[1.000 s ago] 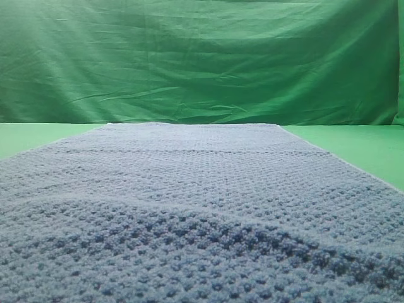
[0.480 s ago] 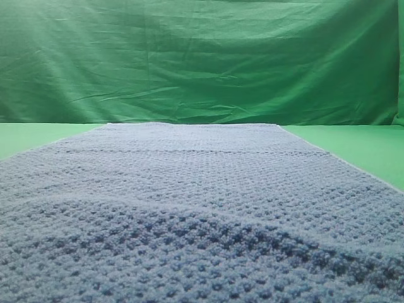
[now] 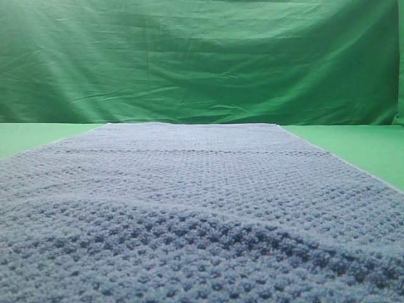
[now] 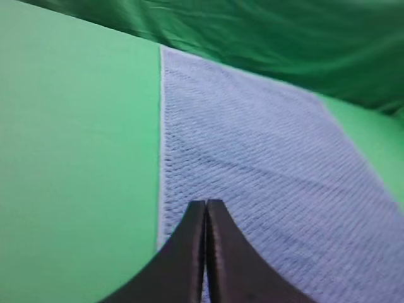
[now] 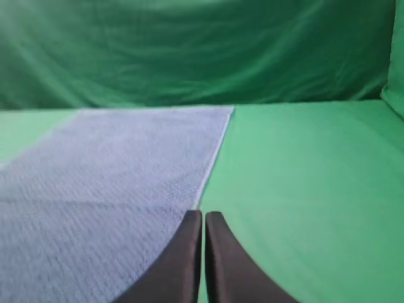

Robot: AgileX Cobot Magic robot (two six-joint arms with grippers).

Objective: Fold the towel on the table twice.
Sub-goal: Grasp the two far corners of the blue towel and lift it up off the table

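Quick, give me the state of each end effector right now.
Left end effector: closed, gripping nothing, tips over the left edge of the blue-grey waffle-weave towel.
Right end effector: closed, gripping nothing, tips over the towel's right edge.

A wrinkled green fabric backdrop (image 3: 202, 63) hangs across the whole rear of the scene, its creases running mostly sideways. Light falls brighter on its upper left corner, dimmer toward the right.

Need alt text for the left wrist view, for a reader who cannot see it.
The left tool, shut with its two dark fingers pressed together, points over the left edge of a blue-grey waffle-weave towel. The towel lies spread flat on the bright green table, with a wrinkled green backdrop behind.
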